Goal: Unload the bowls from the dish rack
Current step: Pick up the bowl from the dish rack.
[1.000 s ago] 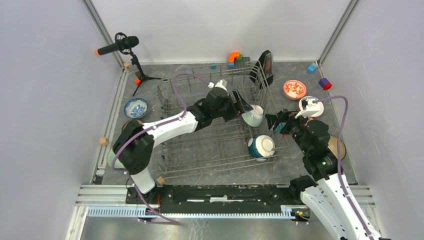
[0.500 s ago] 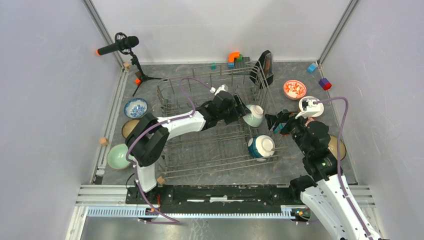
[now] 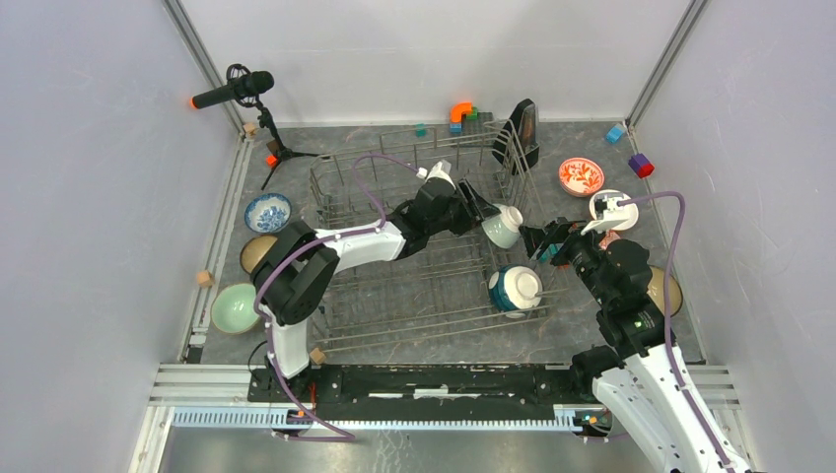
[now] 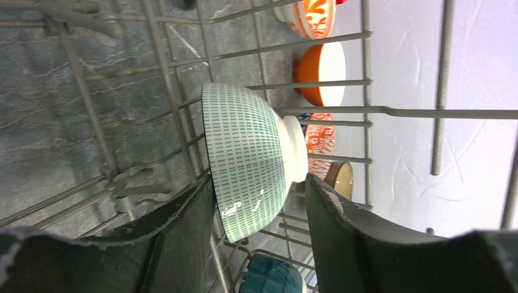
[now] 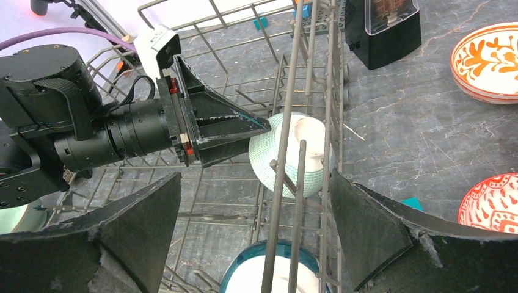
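Note:
The grey wire dish rack point(image 3: 375, 296) fills the middle of the table. A striped bowl point(image 3: 503, 225) stands on edge at its right side, and a teal bowl with a white base point(image 3: 515, 289) lies upside down near the right front corner. My left gripper point(image 3: 481, 213) is open inside the rack. In the left wrist view its jaws straddle the striped bowl point(image 4: 247, 152), one finger point(image 4: 183, 238) at the rim, the other point(image 4: 348, 232) by the foot. My right gripper point(image 3: 548, 240) is open and empty just outside the rack's right wall, above the teal bowl point(image 5: 269, 271).
Left of the rack sit blue-white point(image 3: 267, 212), tan point(image 3: 258, 251) and mint green point(image 3: 235, 307) bowls. To the right are red-floral point(image 3: 581, 176), white point(image 3: 611, 207), red-lattice point(image 5: 495, 204) and tan point(image 3: 668, 292) bowls. A black object point(image 3: 525, 123), coloured blocks and a microphone point(image 3: 237, 91) stand at the back.
My left gripper has moved lower inside the rack until its jaws lie on either side of the striped bowl. The right arm has barely moved.

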